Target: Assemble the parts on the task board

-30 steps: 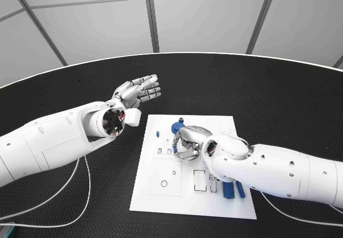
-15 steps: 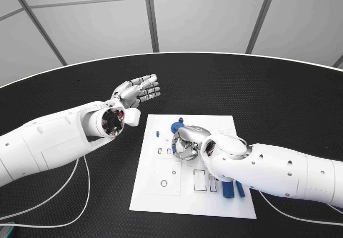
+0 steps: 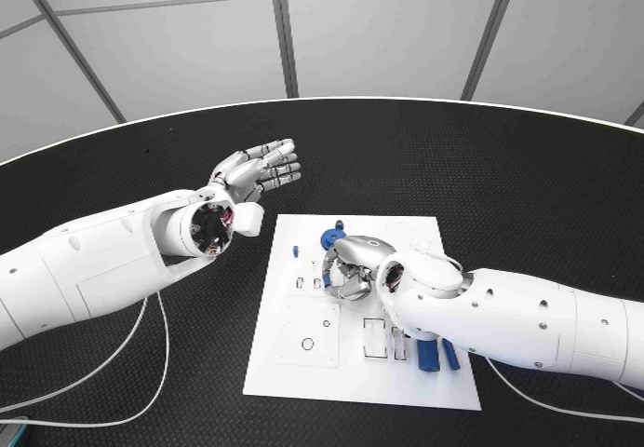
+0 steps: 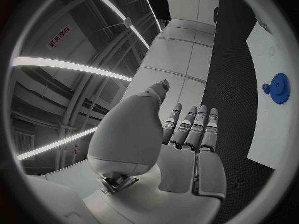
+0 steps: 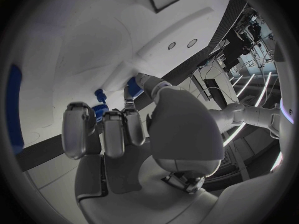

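Note:
The white task board (image 3: 302, 372) lies in the middle of the table. My right hand (image 3: 352, 265) hovers over its upper middle, fingers curled in, and pinches a small blue part (image 5: 132, 88) between thumb and a finger above the board (image 5: 93, 50). A blue gear (image 3: 330, 239) stands right behind that hand, with a small blue peg (image 3: 295, 250) to its left. Two long blue parts (image 3: 427, 354) lie by my right forearm. My left hand (image 3: 255, 172) hovers over the bare table beyond the board's far left corner, fingers straight and apart, holding nothing. The gear (image 4: 279, 88) also shows past my left hand (image 4: 187, 134).
The board carries several empty slots and holes (image 3: 374, 337) in its near half. White cables (image 3: 148, 372) trail over the black table (image 3: 510, 168) at the near left and near right. My right forearm (image 3: 523, 317) covers the board's right edge.
My right hand has stayed put. The left hand has not moved.

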Action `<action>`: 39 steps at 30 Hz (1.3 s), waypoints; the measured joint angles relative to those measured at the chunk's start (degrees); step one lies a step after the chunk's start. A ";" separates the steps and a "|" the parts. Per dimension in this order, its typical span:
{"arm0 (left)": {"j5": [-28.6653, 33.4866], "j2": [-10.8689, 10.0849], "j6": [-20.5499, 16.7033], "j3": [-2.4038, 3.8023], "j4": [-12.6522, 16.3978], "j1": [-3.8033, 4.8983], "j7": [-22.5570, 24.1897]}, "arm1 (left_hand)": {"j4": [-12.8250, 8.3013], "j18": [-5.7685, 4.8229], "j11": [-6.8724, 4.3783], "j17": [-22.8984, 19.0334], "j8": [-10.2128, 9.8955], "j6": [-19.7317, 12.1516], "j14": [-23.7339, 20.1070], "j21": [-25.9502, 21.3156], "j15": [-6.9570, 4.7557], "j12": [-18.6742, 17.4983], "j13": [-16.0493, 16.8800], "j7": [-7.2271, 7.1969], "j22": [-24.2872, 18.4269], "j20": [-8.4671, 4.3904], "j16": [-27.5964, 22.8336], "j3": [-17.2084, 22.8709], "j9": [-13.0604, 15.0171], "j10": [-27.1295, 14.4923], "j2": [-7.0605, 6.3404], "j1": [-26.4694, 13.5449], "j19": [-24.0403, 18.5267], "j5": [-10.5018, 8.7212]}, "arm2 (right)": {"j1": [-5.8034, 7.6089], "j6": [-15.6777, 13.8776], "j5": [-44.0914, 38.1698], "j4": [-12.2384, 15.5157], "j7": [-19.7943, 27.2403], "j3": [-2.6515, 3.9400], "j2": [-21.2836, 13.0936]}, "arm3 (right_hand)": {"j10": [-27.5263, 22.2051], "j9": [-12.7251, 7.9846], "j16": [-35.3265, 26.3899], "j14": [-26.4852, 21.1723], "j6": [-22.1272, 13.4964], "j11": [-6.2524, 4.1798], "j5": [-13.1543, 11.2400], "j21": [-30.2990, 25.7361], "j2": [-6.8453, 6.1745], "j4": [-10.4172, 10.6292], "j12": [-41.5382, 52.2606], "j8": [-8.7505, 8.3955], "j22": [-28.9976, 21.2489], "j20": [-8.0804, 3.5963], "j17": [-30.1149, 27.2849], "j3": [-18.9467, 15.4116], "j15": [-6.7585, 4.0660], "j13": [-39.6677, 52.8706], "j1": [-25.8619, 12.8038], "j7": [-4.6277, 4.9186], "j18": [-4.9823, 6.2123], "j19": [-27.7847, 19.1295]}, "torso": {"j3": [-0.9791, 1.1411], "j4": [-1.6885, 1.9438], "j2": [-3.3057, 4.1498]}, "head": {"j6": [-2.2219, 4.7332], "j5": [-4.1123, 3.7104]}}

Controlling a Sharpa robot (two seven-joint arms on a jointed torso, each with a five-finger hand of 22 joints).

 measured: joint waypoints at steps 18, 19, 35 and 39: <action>0.00 -0.04 0.01 0.00 -0.02 0.00 -0.04 | 0.00 0.00 0.00 0.00 0.00 0.00 0.00 0.00 0.00 0.00 0.00 0.00 0.00 0.00 0.00 0.00 0.00 0.00 0.00 0.00 0.00 0.00 | 0.00 -0.18 0.00 -0.06 0.19 0.00 0.05 | 0.02 -0.50 0.00 0.21 -2.28 0.84 0.11 -0.54 -1.19 0.30 -0.87 -0.81 0.04 0.00 0.00 -0.60 0.21 -0.01 -1.63 1.17 0.00 0.00 | 0.00 0.00 0.00 | -0.11 -0.04; 0.00 -0.05 0.01 0.00 -0.02 0.00 -0.05 | 0.00 0.00 0.00 0.00 0.00 0.00 0.00 0.00 0.00 0.00 0.00 0.00 0.00 0.00 0.00 0.00 0.00 0.00 0.00 0.00 0.00 0.00 | 0.00 -0.18 0.00 -0.07 0.23 0.00 0.06 | 0.02 -0.50 0.00 0.21 -2.28 0.84 0.11 -0.61 -1.19 0.30 -0.89 -0.99 0.05 0.00 0.00 -0.60 0.21 -0.01 -1.63 1.17 0.00 0.00 | 0.01 0.00 0.00 | -0.11 -0.04; 0.00 -0.04 0.13 0.00 -0.09 0.00 -0.11 | 0.00 0.00 0.00 0.00 -0.23 0.00 0.00 0.00 0.00 0.00 0.00 0.00 0.00 0.00 0.00 0.00 0.00 0.00 -0.30 -0.30 0.00 0.00 | 0.00 0.02 0.00 -0.17 0.63 0.00 0.12 | -0.13 -0.64 0.00 0.22 -3.72 1.38 0.12 -1.43 -1.80 0.45 -1.94 -1.65 0.04 0.42 -0.01 -1.07 0.60 -0.02 -2.24 1.80 -0.01 0.00 | 0.02 0.01 0.01 | -0.23 -0.16; 0.00 -0.04 0.14 0.00 -0.11 0.00 -0.13 | 0.00 0.00 0.00 0.00 -0.23 0.00 0.00 0.00 0.00 0.00 0.00 0.00 0.00 0.00 0.00 0.00 0.00 0.00 -0.30 -0.30 0.00 0.00 | 0.00 -0.03 0.00 -0.18 0.64 0.00 0.13 | -0.13 -0.64 0.00 0.04 -3.73 1.38 0.12 -1.76 -2.02 0.45 -1.94 -1.66 0.04 0.42 -0.01 -1.07 0.77 -0.02 -2.46 1.80 0.00 0.00 | 0.03 0.01 0.01 | -0.27 -0.21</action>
